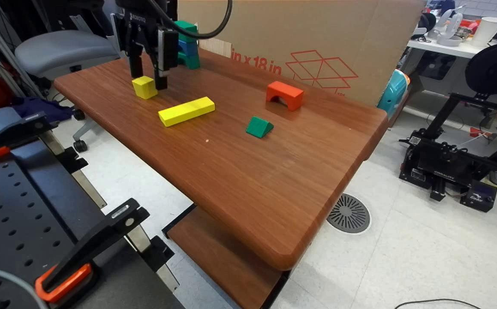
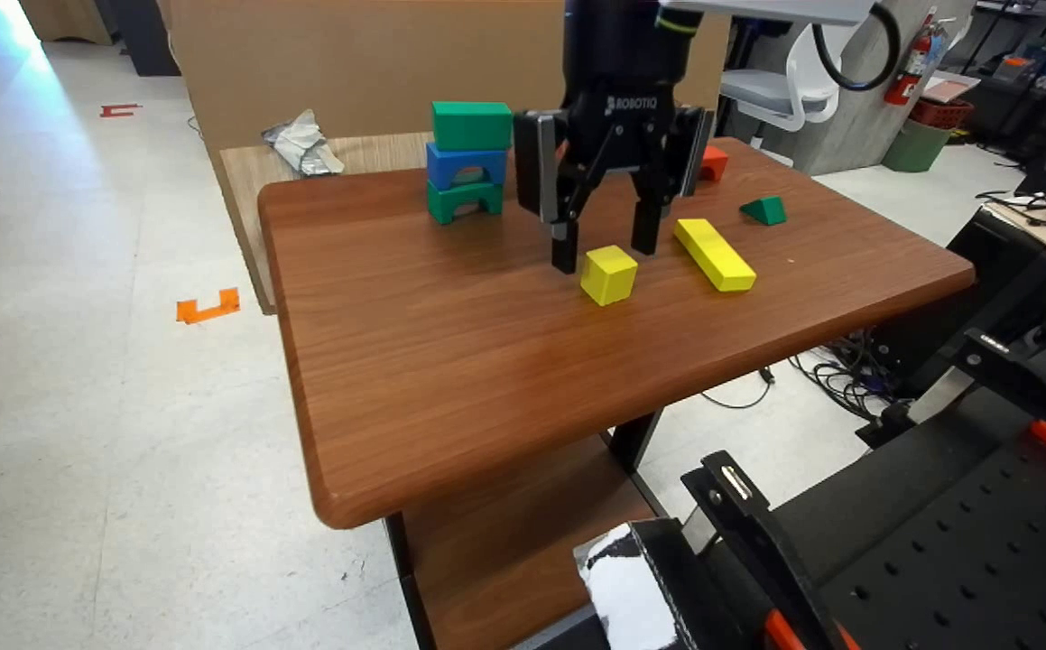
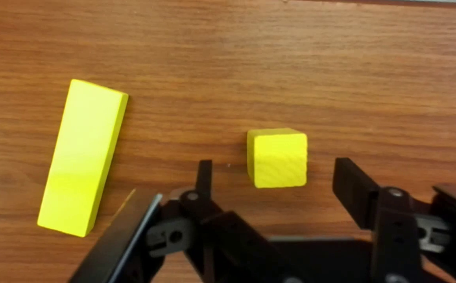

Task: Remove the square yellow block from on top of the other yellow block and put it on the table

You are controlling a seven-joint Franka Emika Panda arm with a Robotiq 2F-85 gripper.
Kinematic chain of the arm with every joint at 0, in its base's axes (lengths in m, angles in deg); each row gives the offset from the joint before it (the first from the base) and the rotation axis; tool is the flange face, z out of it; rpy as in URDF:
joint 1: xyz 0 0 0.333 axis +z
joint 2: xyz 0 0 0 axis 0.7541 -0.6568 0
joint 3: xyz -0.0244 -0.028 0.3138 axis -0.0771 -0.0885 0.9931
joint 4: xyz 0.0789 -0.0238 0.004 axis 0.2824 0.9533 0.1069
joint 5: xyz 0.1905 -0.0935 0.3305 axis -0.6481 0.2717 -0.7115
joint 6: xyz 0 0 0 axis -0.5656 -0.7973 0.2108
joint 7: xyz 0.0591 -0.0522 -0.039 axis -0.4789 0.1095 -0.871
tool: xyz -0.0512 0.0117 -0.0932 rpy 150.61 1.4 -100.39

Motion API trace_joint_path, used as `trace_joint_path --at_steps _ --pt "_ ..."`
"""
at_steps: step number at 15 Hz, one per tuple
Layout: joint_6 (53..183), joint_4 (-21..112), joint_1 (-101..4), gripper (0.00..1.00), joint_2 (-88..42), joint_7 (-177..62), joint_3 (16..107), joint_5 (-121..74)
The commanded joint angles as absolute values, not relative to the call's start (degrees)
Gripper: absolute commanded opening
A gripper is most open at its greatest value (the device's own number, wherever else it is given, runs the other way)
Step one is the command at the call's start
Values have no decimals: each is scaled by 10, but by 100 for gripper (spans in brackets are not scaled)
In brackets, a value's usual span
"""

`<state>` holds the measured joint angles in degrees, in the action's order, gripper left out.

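The square yellow block [image 1: 144,88] rests on the reddish-brown wooden table [image 1: 231,171], apart from the other yellow block [image 1: 187,111]. It also shows in an exterior view [image 2: 609,275] and in the middle of the wrist view [image 3: 279,160]. The long yellow bar lies flat on the table and also shows in an exterior view [image 2: 715,255] and at the left of the wrist view [image 3: 82,157]. My gripper [image 2: 604,253] is open and empty just above the cube. In the wrist view its fingers [image 3: 274,167] stand apart, with the cube between and slightly ahead of them, not touching it.
A stack of green and blue blocks [image 2: 468,167] stands on the table near the cardboard box [image 1: 317,38]. A red arch block [image 1: 285,95] and a green triangular block [image 1: 259,127] lie beyond the bar. A black perforated bench [image 1: 16,206] adjoins the table's side.
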<state>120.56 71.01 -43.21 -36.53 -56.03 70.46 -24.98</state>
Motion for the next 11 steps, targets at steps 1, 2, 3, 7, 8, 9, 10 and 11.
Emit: trace_joint_path --at_steps 1,2,3,7,8,9,10,11 --pt "1191 771 -445 100 -290 -605 702 -252" --pt "1177 786 -446 100 -269 -620 695 -236" --pt "1165 797 -449 100 -252 -631 689 -225" --pt "1168 775 -448 100 -273 -619 686 -230" --pt "1169 773 -447 100 -277 -618 687 -231" --pt "1169 773 -445 100 -280 -618 689 -231" --pt "1170 772 -444 100 -284 -618 689 -231" --pt "1170 772 -444 100 -285 -618 689 -231"
